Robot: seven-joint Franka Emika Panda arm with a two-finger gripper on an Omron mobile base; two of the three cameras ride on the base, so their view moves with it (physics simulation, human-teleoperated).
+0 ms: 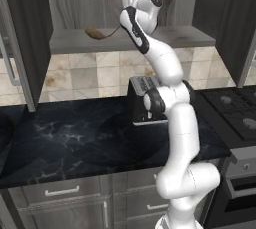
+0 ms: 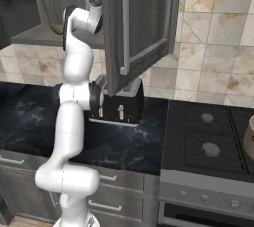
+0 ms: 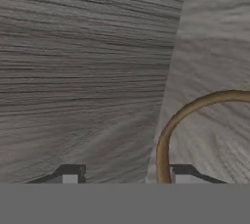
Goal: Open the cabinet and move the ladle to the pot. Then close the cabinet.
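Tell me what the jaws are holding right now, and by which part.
Cannot be told for sure. In the hand view the ladle's thin curved handle runs down between the gripper's jaws, close to one tip, but a closed grip on it isn't visible.

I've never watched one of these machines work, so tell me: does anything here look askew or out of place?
Nothing looks spilled or broken. The one oddity is the small brown ladle with a thin curved handle, lying alone on its side on the pale grey wooden shelf of the open dark wood-grain wall cabinet.

The ladle lies on the cabinet shelf near its left end; the toaster stands on the counter below, left of the stove.
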